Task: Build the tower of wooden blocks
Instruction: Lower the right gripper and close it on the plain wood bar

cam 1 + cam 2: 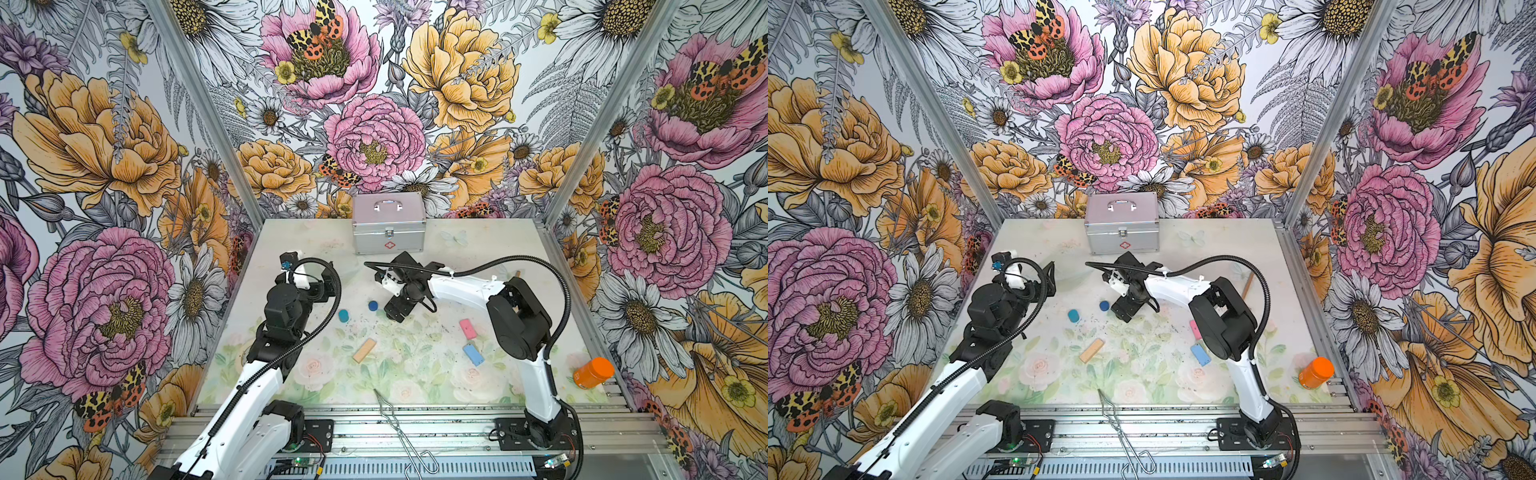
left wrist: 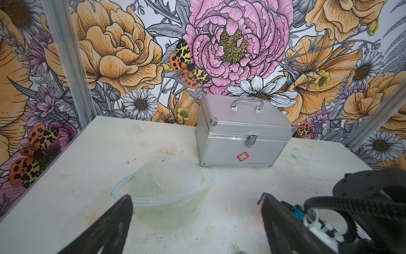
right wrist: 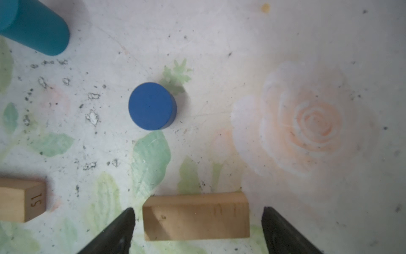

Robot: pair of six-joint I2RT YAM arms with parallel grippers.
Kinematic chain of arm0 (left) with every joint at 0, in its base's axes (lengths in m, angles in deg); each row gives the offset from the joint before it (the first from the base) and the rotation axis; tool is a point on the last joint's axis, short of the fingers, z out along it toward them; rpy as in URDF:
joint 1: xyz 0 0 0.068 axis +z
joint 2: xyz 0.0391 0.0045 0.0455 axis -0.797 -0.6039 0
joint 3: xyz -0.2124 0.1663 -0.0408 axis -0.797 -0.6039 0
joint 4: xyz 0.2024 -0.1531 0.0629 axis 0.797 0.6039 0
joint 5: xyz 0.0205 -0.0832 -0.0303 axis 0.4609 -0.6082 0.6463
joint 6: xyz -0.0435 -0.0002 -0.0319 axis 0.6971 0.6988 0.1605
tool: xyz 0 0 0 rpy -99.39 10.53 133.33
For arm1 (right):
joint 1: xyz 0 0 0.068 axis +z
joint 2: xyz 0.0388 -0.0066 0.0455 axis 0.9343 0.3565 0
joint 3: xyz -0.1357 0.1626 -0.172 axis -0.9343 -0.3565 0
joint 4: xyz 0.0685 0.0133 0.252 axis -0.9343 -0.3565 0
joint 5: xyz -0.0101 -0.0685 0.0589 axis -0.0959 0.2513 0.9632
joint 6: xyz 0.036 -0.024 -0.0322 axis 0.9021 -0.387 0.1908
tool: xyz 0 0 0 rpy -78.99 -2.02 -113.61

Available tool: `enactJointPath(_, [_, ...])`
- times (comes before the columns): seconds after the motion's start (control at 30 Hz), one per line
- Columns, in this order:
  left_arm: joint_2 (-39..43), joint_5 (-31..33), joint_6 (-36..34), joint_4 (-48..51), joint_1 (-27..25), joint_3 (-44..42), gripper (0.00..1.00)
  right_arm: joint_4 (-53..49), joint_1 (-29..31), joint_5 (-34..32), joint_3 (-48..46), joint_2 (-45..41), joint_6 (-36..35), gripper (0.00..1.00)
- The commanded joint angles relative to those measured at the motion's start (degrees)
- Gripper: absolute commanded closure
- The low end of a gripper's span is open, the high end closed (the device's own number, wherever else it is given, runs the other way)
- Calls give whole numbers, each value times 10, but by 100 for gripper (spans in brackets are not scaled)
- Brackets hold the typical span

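My right gripper (image 3: 198,208) hangs open over the mat, with a tan plank (image 3: 196,216) lying flat between its fingers and gaps on both sides. In both top views that gripper (image 1: 395,311) hides this plank. A dark blue cylinder (image 3: 152,106) (image 1: 373,306) stands upright just beyond it. A teal cylinder (image 1: 343,316) lies further left. A second tan plank (image 1: 365,350), a pink slab (image 1: 467,328) and a blue slab (image 1: 473,354) lie apart on the mat. My left gripper (image 2: 195,195) (image 1: 327,279) is open and empty, facing the back wall. No tower is built yet.
A silver case (image 1: 388,222) stands at the back middle. An orange bottle (image 1: 593,372) lies at the front right corner. Metal tongs (image 1: 399,428) stretch over the front rail. A thin stick (image 1: 517,273) lies behind the right arm. Flowered walls close three sides.
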Motion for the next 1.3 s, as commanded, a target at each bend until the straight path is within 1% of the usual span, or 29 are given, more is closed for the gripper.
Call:
enactJointPath(0.0, [7,-10,0,-5,-7,-8,7,-7,3,23,3,1,-2,8])
enactJointPath(0.1, [7,-11,0,-5,-6,-9,7,-13,3,17,0,2,-2,8])
enactJointPath(0.3, [5,-13,-2,-6,-7,-8,7,-22,4,-17,1,7,-2,8])
enactJointPath(0.8, [6,-14,-3,-7,-7,-9,7,-26,16,-40,4,20,3,9])
enactJointPath(0.93, [7,-13,-3,-6,-8,-10,7,-26,17,-46,6,24,10,12])
enactJointPath(1.03, [8,-11,-4,-6,-8,-10,7,-26,17,-47,6,27,17,19])
enactJointPath(1.17, [8,-11,-4,-6,-9,-11,7,-28,16,-57,6,29,36,40])
enactJointPath(1.23, [9,-11,-4,-6,-9,-11,7,-31,17,-69,7,27,55,53])
enactJointPath(1.27, [9,-11,-4,-6,-9,-11,8,-35,17,-79,9,24,68,62])
